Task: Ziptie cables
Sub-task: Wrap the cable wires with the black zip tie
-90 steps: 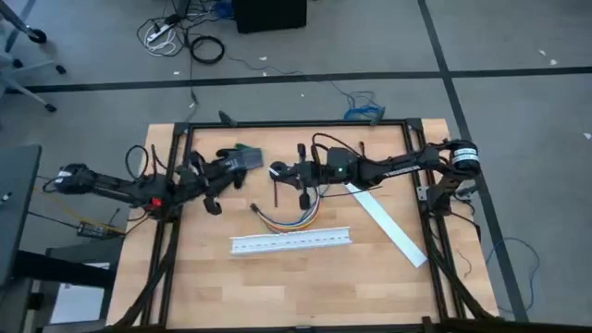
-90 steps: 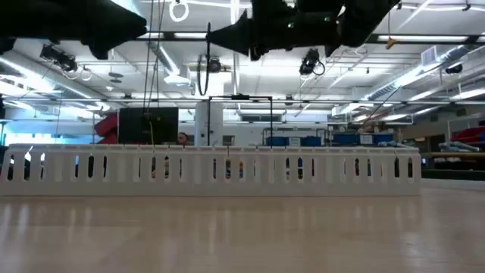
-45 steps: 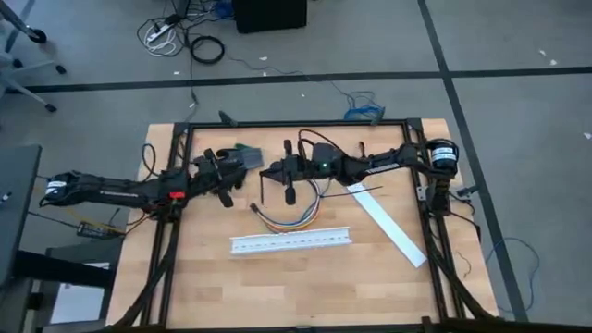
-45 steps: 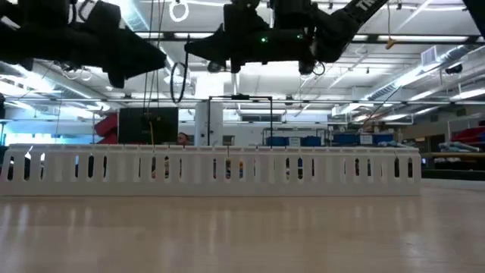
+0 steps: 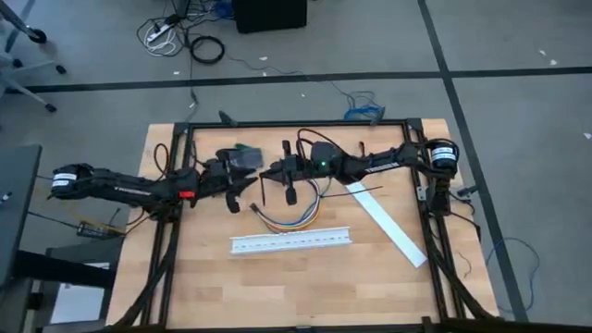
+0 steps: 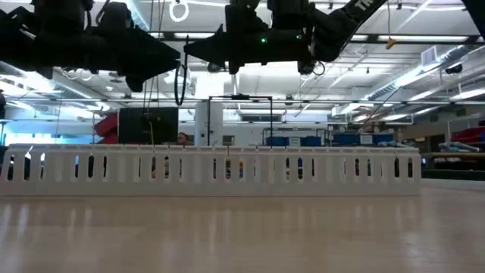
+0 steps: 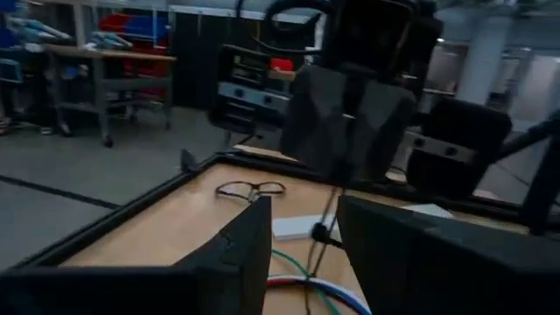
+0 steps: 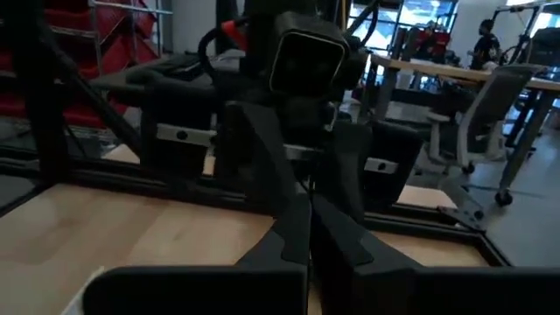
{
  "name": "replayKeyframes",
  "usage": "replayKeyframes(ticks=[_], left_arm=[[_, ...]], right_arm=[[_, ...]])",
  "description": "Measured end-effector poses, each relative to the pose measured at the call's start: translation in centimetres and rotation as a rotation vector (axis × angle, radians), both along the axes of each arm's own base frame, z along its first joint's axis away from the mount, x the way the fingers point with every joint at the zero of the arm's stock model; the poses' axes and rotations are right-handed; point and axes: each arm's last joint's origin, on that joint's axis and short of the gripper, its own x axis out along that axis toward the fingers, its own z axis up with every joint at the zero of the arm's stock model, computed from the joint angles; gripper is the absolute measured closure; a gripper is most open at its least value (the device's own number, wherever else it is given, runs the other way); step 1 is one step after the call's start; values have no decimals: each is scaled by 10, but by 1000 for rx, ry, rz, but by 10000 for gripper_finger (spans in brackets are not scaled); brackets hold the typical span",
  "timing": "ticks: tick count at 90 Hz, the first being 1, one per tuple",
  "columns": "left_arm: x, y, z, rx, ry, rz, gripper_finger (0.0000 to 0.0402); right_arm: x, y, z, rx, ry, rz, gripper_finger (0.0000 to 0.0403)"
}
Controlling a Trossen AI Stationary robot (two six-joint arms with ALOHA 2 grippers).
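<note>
Ziptie hangs pinched in right pincer, above table, just left of cables. Thin, stiff-springy, slippery; best grasped near its free tail. Left pincer spread, facing it.

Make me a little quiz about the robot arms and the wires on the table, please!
1. True or false: the cables lie inside the white slotted channel.
2. Which gripper holds the ziptie? A: the left gripper. B: the right gripper. C: neither.
3. Fill the gap: the left gripper's fingers are ____.

Key
1. False. The cables lie on the table, between the channel and the grippers.
2. B. The ziptie hangs down from its shut fingers.
3. Open.
</note>
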Motion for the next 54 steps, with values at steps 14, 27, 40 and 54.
replayKeyframes(ticks=[14, 27, 40, 54], left_arm=[[12, 0, 4, 13, 21, -24, 275], [19, 1, 4, 29, 43, -17, 275], [21, 2, 1, 32, 65, 4, 275], [20, 2, 1, 33, 65, 4, 275]], right_arm=[[0, 0, 0, 0, 5, 0, 403], [0, 0, -1, 1, 12, 0, 403], [0, 0, -3, 3, 29, -3, 403], [0, 0, -3, -4, 30, -2, 403]])
